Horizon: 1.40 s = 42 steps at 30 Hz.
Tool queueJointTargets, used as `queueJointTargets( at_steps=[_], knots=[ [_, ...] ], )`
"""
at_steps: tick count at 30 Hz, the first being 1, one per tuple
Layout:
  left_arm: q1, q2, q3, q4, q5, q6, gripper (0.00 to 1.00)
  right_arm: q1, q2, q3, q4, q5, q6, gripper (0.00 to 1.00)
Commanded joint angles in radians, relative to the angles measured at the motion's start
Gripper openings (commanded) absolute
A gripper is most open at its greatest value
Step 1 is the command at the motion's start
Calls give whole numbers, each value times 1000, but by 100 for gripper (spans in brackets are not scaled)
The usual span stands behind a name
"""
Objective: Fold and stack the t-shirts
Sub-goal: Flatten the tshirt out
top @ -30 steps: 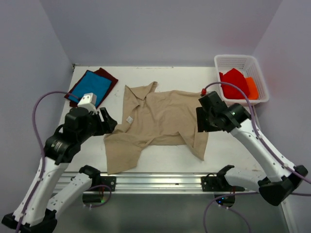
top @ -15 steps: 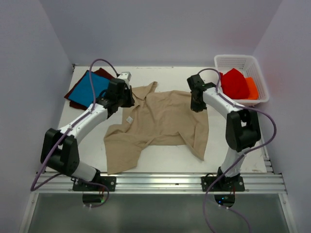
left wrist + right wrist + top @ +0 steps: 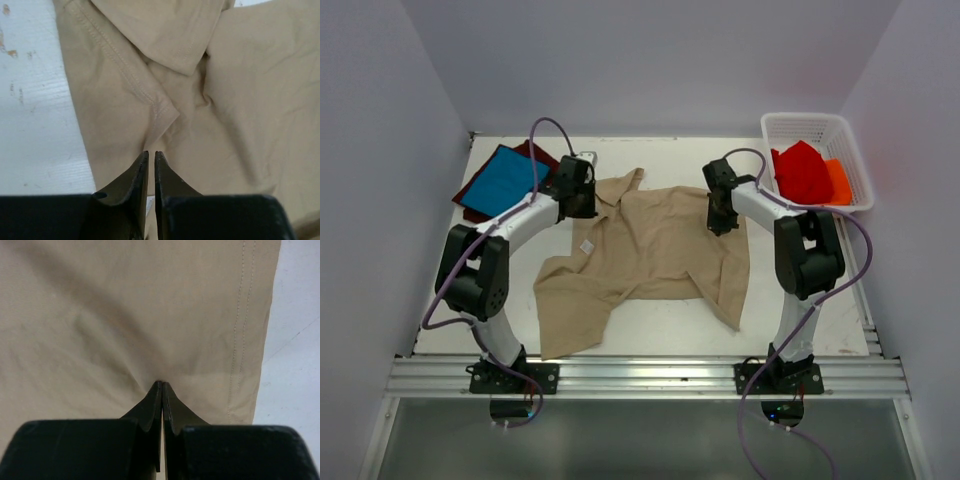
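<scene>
White table [image 3: 655, 325], open margins; tan t-shirt [image 3: 650, 245] (left gripper [image 3: 151, 153], right gripper [image 3: 161, 384] empty above it)

Matt tan cloth shirt [image 3: 655, 240] creasing softly over a scuffed, matt white table [image 3: 750, 310], a white plastic basket [image 3: 803, 118] sitting beyond

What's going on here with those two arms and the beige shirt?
Two robot arms are working on folding t-shirts. A tan t-shirt lies spread out, not yet folded. The left gripper hovers empty above it near the collar, and the right gripper is shut and empty just over it near its far right edge. A blue t-shirt sits on a maroon t-shirt at the far left.
</scene>
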Motion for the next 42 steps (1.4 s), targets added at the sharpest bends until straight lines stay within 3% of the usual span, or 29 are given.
queueJointTargets(
  at_steps=[1,8,12,17,25,33,34,36,38,42],
  knots=[
    [5,3,86,-96,-85,89,15,-5,-41,-10,34,-15,-14,0],
    [0,43,129,-234,-198,205,32,-8,-31,-12,40,-47,-22,0],
    [0,65,108,-240,-137,235,48,-10,-31,-14,44,-53,-22,0],
    [0,85,77,-256,-85,267,50,-17,-38,-15,45,-51,-23,0],
    [0,140,56,-254,47,287,42,-26,-44,-29,54,-50,-20,0],
    [-7,149,39,-260,87,291,31,-34,-37,-29,57,-45,-17,0],
    [-7,149,37,-262,90,291,28,-36,-37,-29,57,-44,-16,0],
    [-7,148,39,-266,83,288,9,-37,-37,-32,59,-41,-16,0],
    [-9,132,42,-276,44,279,0,-39,-34,-32,59,-42,-16,0],
    [-9,54,34,-277,30,262,4,-40,-34,-29,62,-45,-14,0]
  ],
)
